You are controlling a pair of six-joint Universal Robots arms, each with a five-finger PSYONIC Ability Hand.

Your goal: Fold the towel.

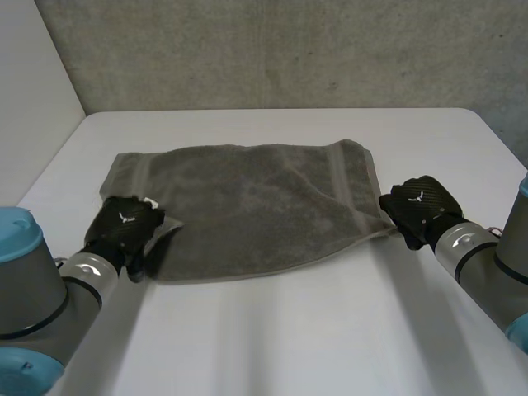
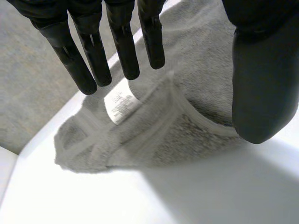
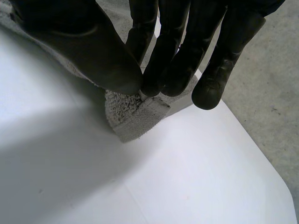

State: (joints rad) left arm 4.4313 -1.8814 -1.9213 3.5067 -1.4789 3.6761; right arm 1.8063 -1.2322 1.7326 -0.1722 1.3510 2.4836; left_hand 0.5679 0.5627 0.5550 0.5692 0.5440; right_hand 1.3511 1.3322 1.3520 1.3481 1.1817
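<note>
Two robot hands [image 1: 124, 221] [image 1: 422, 206], one towel [image 1: 247, 206], one table [image 1: 289, 330]

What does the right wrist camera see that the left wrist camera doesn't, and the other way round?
Right wrist view: the right hand pinches a corner of the grey towel between thumb and fingers; the white table ends in a rounded corner, with grey floor beyond. Left wrist view: the left hand has straight fingers, thumb apart, over another towel corner bearing a white label. Shared: a black hand, the grey towel, the white table.
</note>
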